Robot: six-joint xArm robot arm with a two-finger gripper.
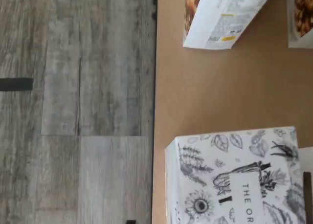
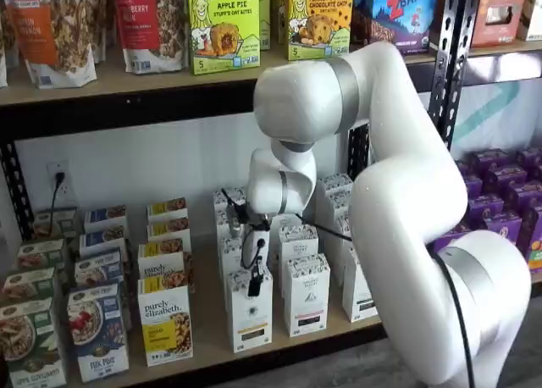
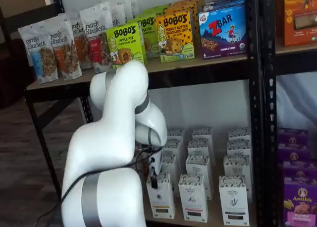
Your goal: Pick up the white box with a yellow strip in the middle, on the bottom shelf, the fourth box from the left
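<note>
The black fingers [image 2: 253,285] hang just above the top of the white box [image 2: 251,313], the front carton of its row on the bottom shelf [image 2: 212,330]; they show as one dark shape, so I cannot tell whether they are parted or closed. In both shelf views the white arm [image 3: 119,138] bends down over that carton, and a yellowish strip crosses the carton's lower front. The wrist view shows the carton's speckled top, printed with leaves, a sunflower and "THE OR", on the tan board beside grey plank flooring [image 1: 73,106]. Beside it a "purely elizabeth." box [image 2: 166,322] stands, and above are "BOBO'S" boxes [image 2: 223,24] reading "APPLE PIE" and a "ZBAR" box [image 3: 223,31].
</note>
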